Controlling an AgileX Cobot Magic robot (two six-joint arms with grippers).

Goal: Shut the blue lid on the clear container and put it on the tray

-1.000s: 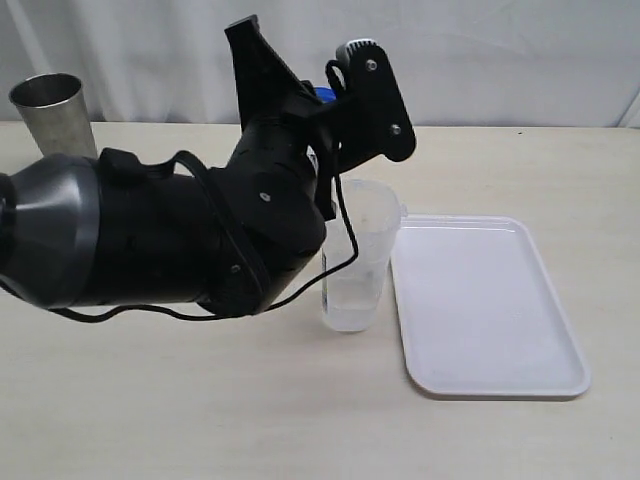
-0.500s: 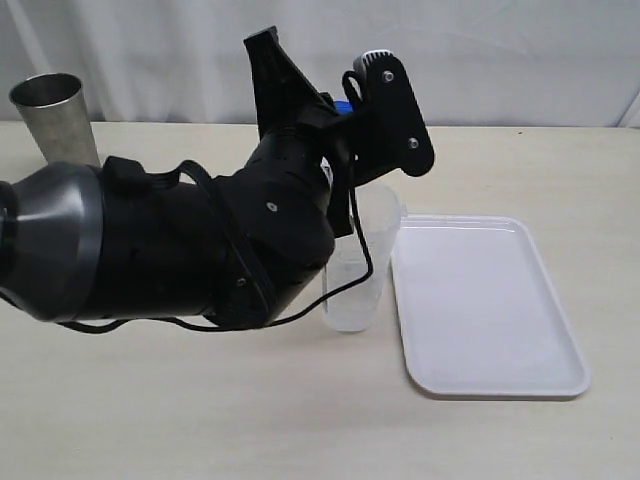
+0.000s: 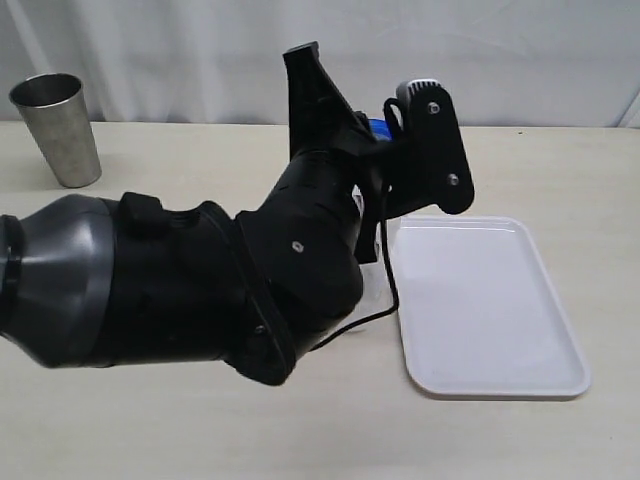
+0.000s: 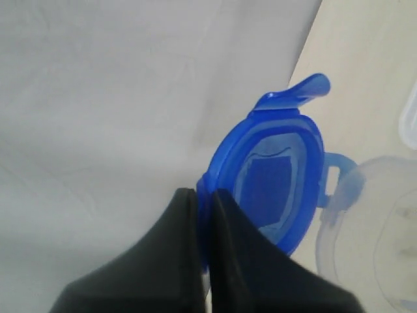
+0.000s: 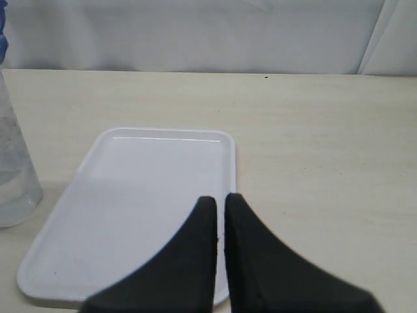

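Observation:
My left gripper (image 4: pixel 203 192) is shut on the edge of the blue lid (image 4: pixel 277 186) and holds it on edge in the air. In the left wrist view the clear container's rim (image 4: pixel 384 215) lies just beyond the lid. In the exterior view only a sliver of the blue lid (image 3: pixel 378 127) shows behind the left arm's wrist, and the arm hides the container. The white tray (image 3: pixel 485 300) lies flat to the right. My right gripper (image 5: pixel 217 199) is shut on nothing in front of the tray, and the clear container (image 5: pixel 13 176) stands beside the tray.
A grey steel cup (image 3: pixel 58 128) stands at the back left of the table. The bulky left arm (image 3: pixel 200 290) fills the middle of the exterior view. A white curtain (image 3: pixel 500 60) hangs behind the table.
The left arm has swung to the right with the blue lid in its grip and now covers the container in the exterior view. The tray and steel cup have not moved.

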